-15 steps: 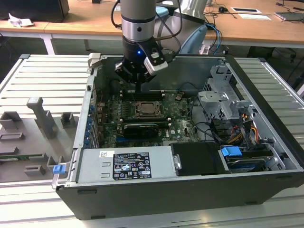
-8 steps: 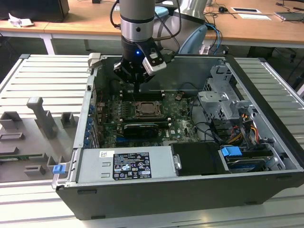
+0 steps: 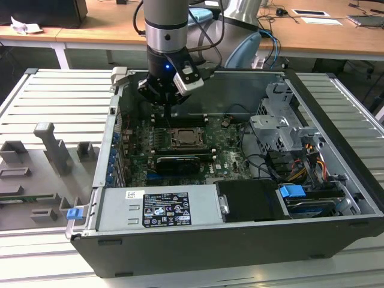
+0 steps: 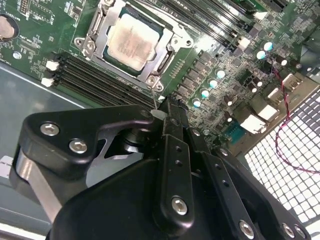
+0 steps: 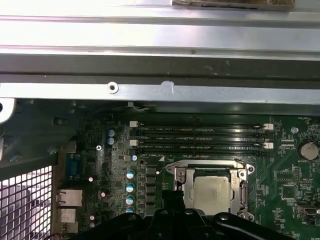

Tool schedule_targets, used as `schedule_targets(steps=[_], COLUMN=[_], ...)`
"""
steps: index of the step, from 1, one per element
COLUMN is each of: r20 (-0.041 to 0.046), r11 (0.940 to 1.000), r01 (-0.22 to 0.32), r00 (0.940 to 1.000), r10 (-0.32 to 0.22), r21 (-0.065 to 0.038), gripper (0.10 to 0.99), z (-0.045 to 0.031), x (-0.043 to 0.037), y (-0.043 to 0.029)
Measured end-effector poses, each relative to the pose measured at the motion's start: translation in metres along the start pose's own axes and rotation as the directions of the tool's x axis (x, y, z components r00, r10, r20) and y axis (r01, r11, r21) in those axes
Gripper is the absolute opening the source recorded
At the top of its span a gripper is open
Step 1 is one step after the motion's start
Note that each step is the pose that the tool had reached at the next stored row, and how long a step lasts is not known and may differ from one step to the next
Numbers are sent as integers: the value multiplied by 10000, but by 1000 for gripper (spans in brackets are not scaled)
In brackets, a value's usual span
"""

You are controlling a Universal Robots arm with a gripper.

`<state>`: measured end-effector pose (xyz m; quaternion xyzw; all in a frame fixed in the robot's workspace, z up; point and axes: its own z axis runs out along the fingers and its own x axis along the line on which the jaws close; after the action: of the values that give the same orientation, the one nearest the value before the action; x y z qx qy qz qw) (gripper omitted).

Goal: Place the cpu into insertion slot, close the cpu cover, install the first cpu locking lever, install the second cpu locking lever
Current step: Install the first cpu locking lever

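Claw: the claw has its fingers pressed together, with nothing pinched between them
Claw position: tip-down inside the open computer case, over the green motherboard, and right by a corner of the socket in the second wrist view; whether the tips touch the board, cannot tell
Arm: drops in from above at the far side of the case in the exterior view
Cpu: there it is, the cpu, sitting flat in the insertion slot, pale metal face up
Cpu cover: the cpu cover is down flat, framing the chip all round
Lever: a thin metal lever runs along the cover's right edge in the first wrist view; latched or not, cannot tell
Memory slots: long black memory slots just beside the socket, between it and the case's far wall
Power supply: grey labelled box along the case's near edge
Surface: ribbed grey surface carries the case, with grey holders on the exterior view's left
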<state>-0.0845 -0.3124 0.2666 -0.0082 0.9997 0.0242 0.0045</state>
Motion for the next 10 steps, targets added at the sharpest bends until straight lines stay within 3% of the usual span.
schedule_targets(steps=[3,10], r20=[1,1], r11=[10000,10000], r01=[0,-1], r00=[10000,10000], r10=[0,1], r21=[-3,-3], gripper=[106,106], z=[0,3], x=[37,232], y=[-11,-8])
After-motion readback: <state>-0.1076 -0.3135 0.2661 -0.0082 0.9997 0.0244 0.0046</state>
